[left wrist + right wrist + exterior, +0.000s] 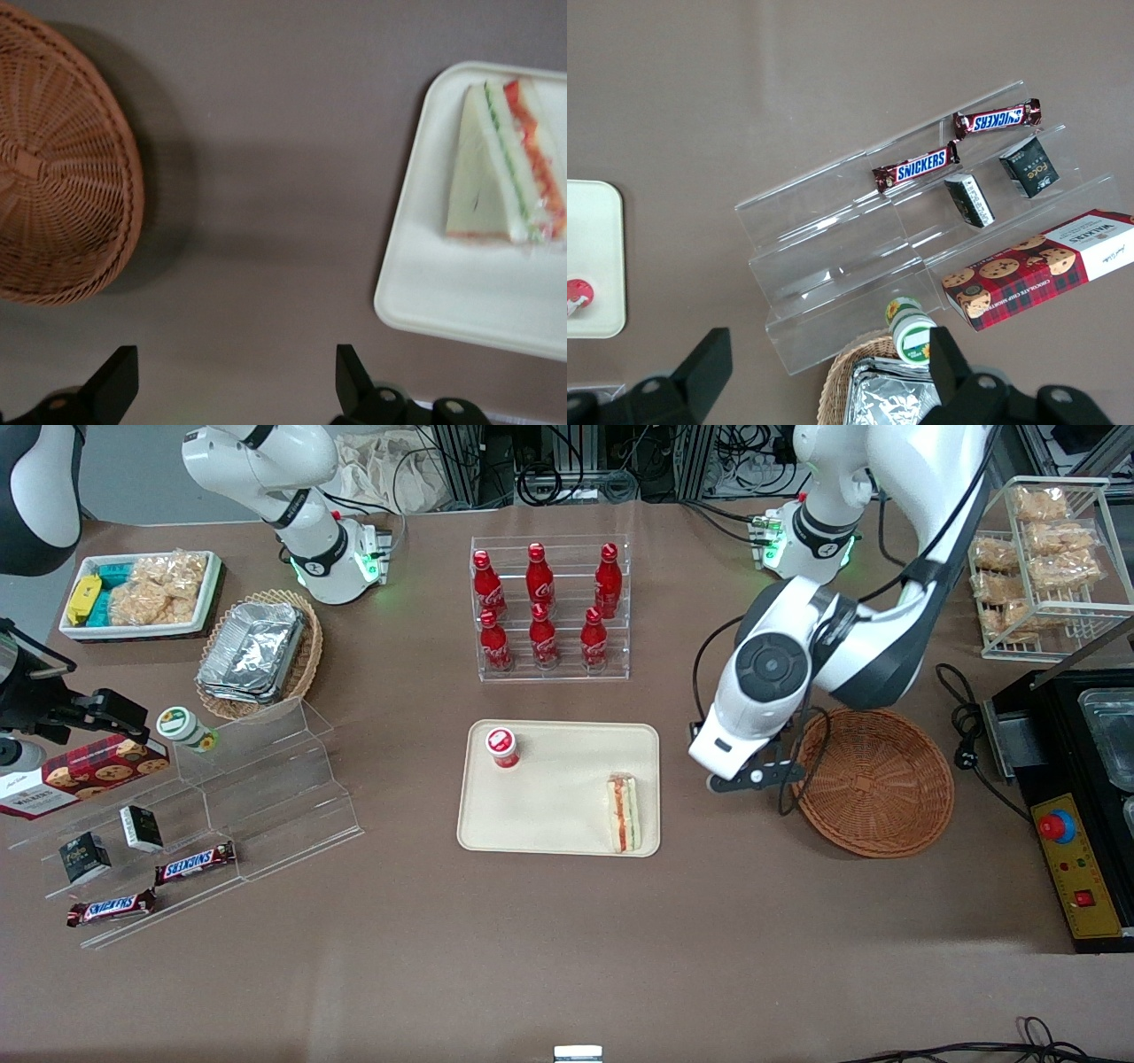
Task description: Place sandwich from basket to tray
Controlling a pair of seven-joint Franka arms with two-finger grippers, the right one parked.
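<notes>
The sandwich point(623, 812) lies on the beige tray point(558, 815), at the tray's edge toward the working arm's end and near its front corner. It also shows in the left wrist view point(505, 168) on the tray point(461, 301). The round reddish-brown basket point(873, 779) is empty; it also shows in the left wrist view point(53, 168). My left gripper point(753, 778) hovers over bare table between tray and basket. Its fingers point(354, 376) are spread wide with nothing between them.
A red-capped cup point(502, 747) stands on the tray's corner away from the sandwich. A clear rack of red bottles point(545, 607) stands farther from the front camera than the tray. A black appliance point(1076, 797) sits beside the basket. Clear steps with snacks point(177, 824) lie toward the parked arm's end.
</notes>
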